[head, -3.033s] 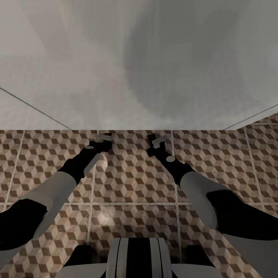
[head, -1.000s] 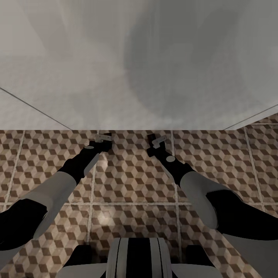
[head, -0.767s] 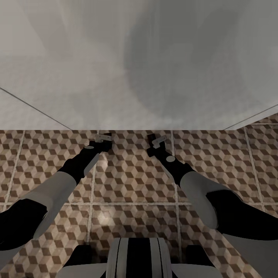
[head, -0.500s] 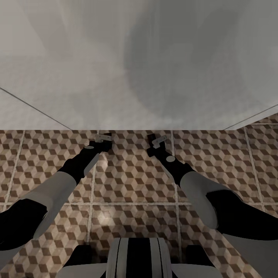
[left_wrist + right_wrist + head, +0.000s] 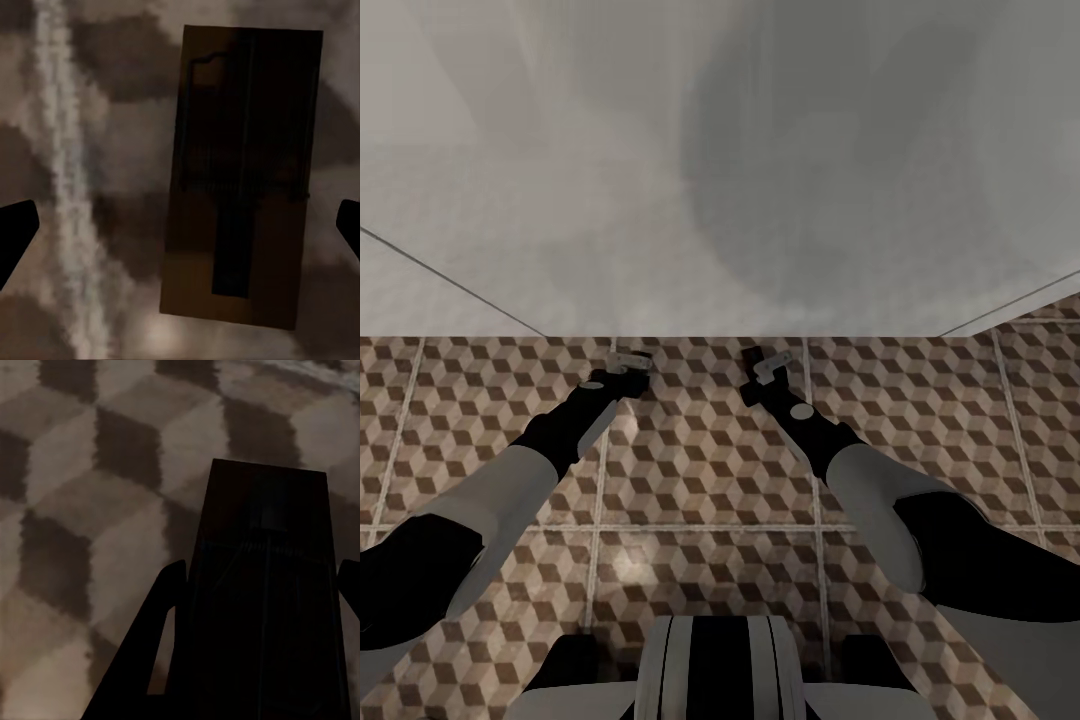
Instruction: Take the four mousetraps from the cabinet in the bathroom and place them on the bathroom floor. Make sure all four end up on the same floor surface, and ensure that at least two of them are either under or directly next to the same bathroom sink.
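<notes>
One mousetrap (image 5: 244, 180), a flat tan board with dark wire, lies on the cube-patterned bathroom floor (image 5: 700, 470). My left gripper (image 5: 180, 225) is open wide above it, and its fingertips (image 5: 15, 232) stand well clear of the board's sides. In the head view the left gripper (image 5: 628, 360) hangs low over the tiles by the foot of a white front. A second mousetrap (image 5: 270, 622), dark in shadow, sits close between the fingers of my right gripper (image 5: 262, 577), just above the floor. The right gripper (image 5: 763, 368) is beside the left one. The cabinet and the sink basin are out of view.
A broad white surface (image 5: 740, 200) rises straight ahead and meets the tiles along a line just beyond both grippers. Patterned floor stretches to the left (image 5: 450, 400) and to the right (image 5: 960, 400) of the arms. My own base (image 5: 715, 670) is at the near edge.
The left gripper's tip has shifted slightly downward in the head view. The right arm and the camera have not moved.
</notes>
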Available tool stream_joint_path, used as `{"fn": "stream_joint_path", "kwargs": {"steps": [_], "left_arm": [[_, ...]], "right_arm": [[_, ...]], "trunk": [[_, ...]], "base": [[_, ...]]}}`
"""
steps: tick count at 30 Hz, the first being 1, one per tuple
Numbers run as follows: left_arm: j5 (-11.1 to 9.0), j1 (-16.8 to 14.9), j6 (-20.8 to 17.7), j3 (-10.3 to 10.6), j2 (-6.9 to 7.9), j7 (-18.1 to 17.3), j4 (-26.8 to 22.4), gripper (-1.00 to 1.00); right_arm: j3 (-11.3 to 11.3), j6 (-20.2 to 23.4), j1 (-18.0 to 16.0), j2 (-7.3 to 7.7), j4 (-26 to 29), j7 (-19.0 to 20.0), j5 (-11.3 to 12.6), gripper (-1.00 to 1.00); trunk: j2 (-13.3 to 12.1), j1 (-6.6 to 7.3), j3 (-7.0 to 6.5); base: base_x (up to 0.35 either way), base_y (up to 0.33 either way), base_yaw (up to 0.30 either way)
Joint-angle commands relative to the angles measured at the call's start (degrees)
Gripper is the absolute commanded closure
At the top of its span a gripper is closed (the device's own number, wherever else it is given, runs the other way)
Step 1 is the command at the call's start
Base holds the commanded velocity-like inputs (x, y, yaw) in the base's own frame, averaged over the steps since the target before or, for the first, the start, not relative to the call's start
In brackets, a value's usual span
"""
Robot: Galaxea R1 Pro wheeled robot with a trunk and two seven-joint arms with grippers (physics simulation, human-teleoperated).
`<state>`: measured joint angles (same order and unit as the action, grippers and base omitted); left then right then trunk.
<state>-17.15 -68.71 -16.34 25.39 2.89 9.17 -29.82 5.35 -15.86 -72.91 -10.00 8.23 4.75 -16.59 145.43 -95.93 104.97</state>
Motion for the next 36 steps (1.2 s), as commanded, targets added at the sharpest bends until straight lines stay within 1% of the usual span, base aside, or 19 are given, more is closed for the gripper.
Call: {"fn": "stream_joint_path", "kwargs": {"steps": [1,36], "left_arm": [[-0.6,0.0,-0.3,0.5,0.1,0.5,-0.2,-1.0],[-0.6,0.0,-0.3,0.5,0.1,0.5,-0.2,-1.0]], "right_arm": [[0.3,-0.1,0.0,0.0,-0.1,0.0,0.2,1.0],[0.3,-0.1,0.0,0.0,-0.1,0.0,0.2,1.0]], "trunk": [[0.0,0.01,0.03],[0.0,0.01,0.03]], "base": [[0.0,0.0,0.0],[0.0,0.0,0.0]]}}
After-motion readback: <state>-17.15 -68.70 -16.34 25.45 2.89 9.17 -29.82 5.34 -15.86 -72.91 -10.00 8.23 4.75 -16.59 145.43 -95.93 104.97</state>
